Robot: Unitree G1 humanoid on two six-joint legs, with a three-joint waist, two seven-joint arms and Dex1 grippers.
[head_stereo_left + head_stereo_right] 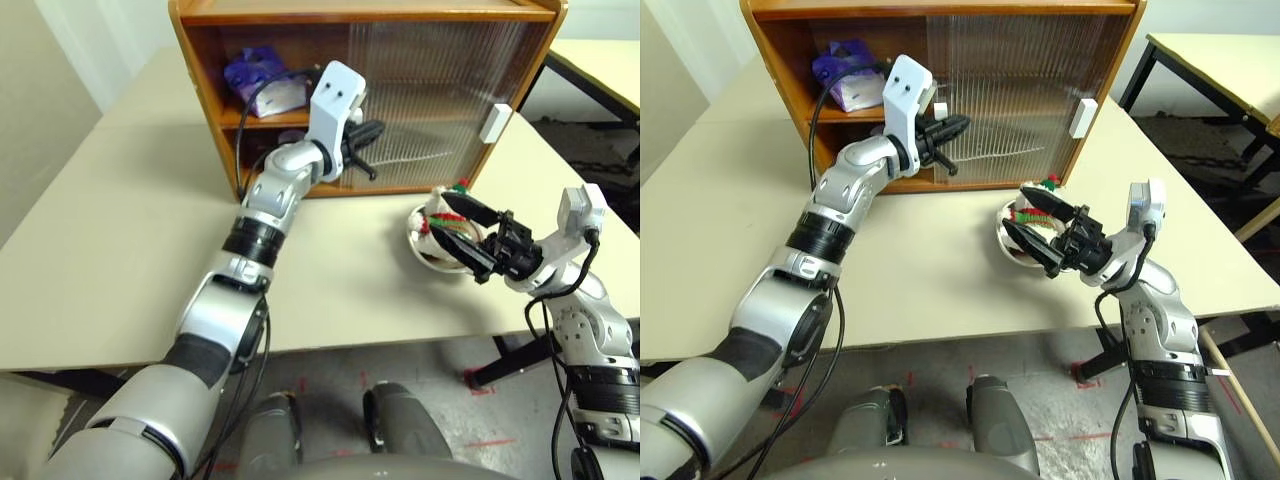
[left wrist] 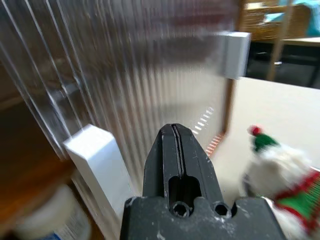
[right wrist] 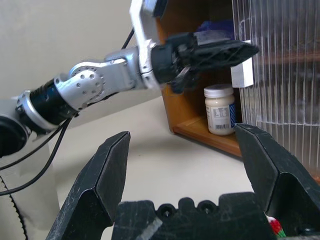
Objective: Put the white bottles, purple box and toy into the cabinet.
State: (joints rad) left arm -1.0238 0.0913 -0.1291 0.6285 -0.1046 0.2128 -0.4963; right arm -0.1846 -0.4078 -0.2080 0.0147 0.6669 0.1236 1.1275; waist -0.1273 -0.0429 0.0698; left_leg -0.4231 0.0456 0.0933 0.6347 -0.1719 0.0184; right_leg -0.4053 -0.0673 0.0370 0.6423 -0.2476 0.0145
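The cabinet stands at the back of the table, its left side open and its ribbed sliding doors covering the right. The purple box lies on the middle shelf. A white bottle stands on the bottom shelf by the door edge. My left gripper is shut and empty, its tip against the ribbed door beside a white handle. The toy sits in a metal bowl on the table. My right gripper hangs open just over the toy; whether it touches is unclear.
A second white handle sits on the right edge of the doors. Another table stands at the back right, across a gap of floor. The table left of my left arm is bare.
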